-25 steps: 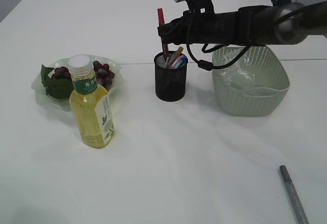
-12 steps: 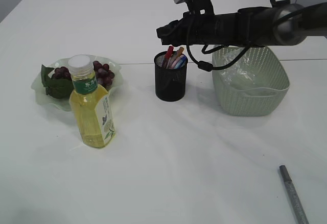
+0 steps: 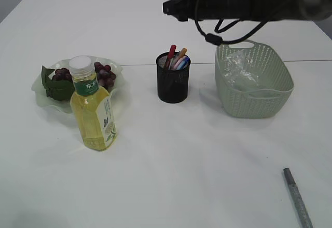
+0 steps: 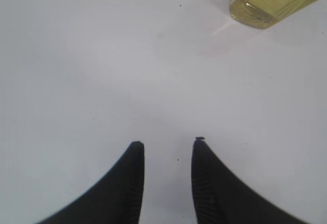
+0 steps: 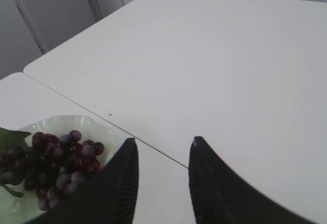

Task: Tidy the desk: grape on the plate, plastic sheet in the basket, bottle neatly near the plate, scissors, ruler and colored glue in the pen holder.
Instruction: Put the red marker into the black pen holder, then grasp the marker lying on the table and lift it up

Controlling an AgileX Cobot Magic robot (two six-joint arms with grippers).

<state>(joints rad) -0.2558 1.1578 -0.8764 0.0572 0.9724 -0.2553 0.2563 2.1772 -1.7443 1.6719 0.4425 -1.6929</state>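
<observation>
Dark grapes (image 3: 104,73) lie on the pale green plate (image 3: 43,96) at the left. Just in front of it stands the yellow bottle (image 3: 92,108), upright. The black mesh pen holder (image 3: 173,82) holds red, orange and blue ends; which are scissors, ruler or glue I cannot tell. A crumpled plastic sheet (image 3: 236,64) lies in the green basket (image 3: 259,101). My right gripper (image 3: 167,7) hangs high above the holder, open and empty (image 5: 163,141). My left gripper (image 4: 168,142) is open over bare table near the bottle's base (image 4: 276,2).
A grey pen-like stick (image 3: 297,198) lies at the front right edge of the white table (image 3: 197,155). A seam between two table tops (image 5: 143,142) runs behind the plate and holder.
My right gripper let go of a red stick, which dropped into the pen holder. The jaws opened and the arm rose up and away from the holder.
</observation>
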